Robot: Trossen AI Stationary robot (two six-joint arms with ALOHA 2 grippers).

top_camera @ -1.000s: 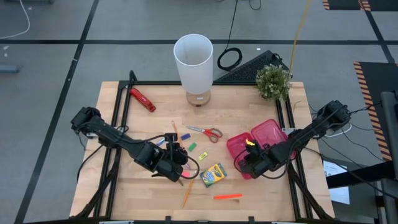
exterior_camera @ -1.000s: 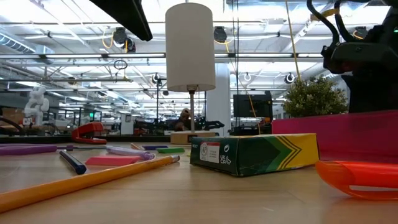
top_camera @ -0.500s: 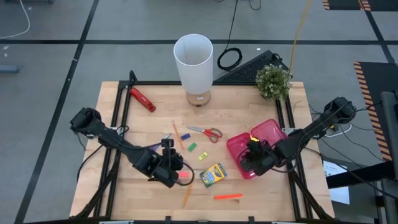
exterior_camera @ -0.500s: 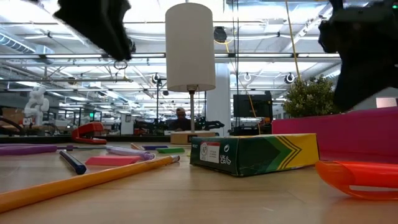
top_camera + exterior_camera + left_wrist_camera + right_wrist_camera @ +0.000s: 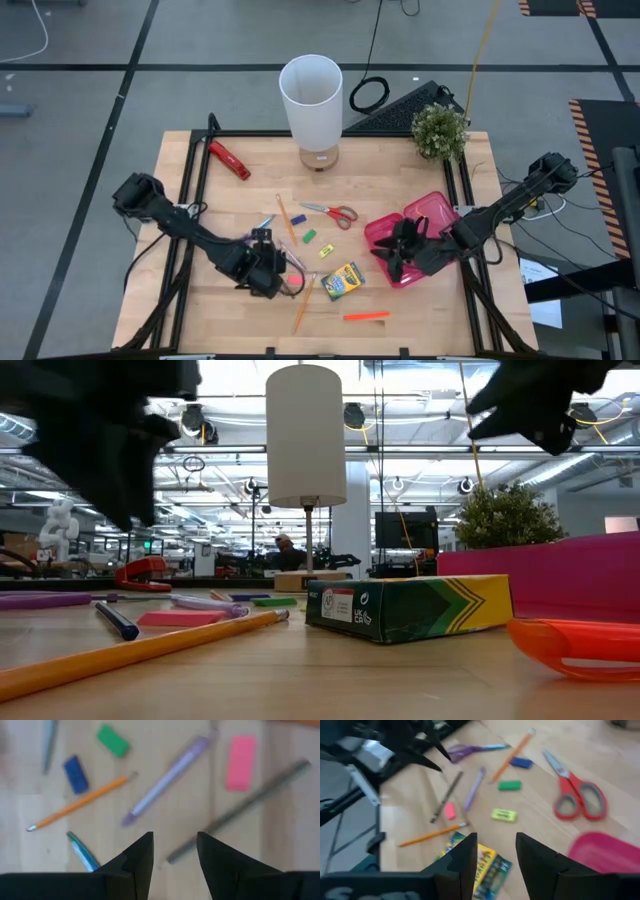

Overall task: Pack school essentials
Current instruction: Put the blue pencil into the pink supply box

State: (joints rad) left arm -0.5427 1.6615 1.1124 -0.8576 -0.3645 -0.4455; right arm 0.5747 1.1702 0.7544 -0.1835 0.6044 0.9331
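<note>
Left hand (image 5: 174, 851), fingers parted and empty, above lilac pen (image 5: 167, 776) lying diagonally on table (image 5: 165, 735).

Left claw (image 5: 268, 262) and right claw (image 5: 397, 250) hover, fingers parted, empty.

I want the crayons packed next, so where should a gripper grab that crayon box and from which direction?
Grip the crayon box across its short width, on the two long side faces, coming straight down from above. It lies flat on the table at a slant, so the fingers likely need turning to match. The pencil lies close on one side, so approach carefully there.
</note>
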